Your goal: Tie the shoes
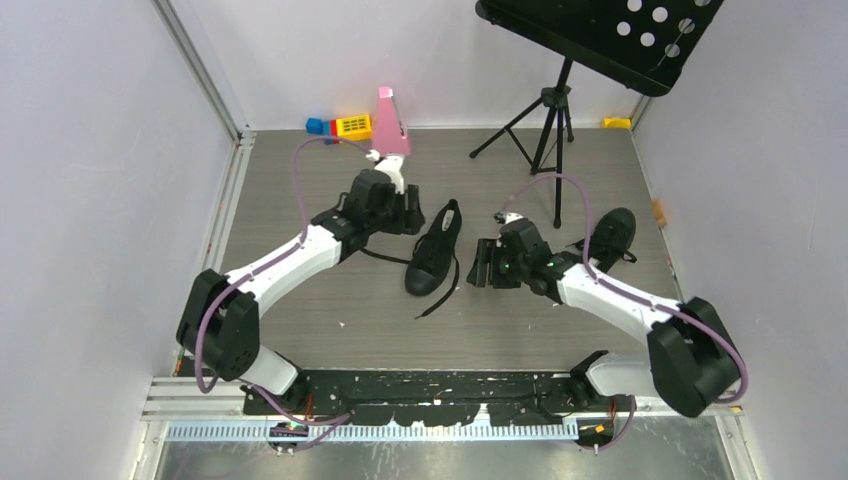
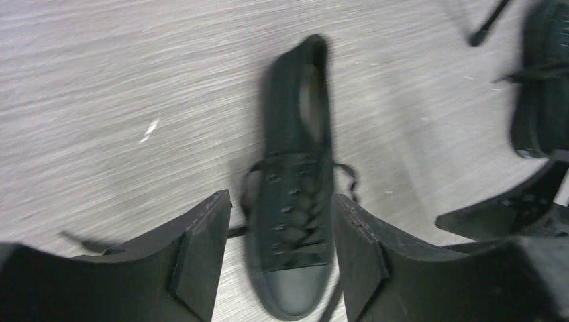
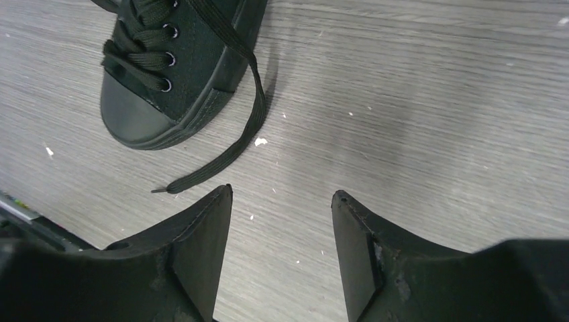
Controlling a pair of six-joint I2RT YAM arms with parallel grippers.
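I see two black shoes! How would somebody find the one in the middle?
Look at the grey table. In its middle, the shoe lies between the left gripper and right gripper, toe toward the near edge. The other shoe sits farther right, by the music stand.

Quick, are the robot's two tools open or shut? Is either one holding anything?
Left tool: open, holding nothing.
Right tool: open, holding nothing.
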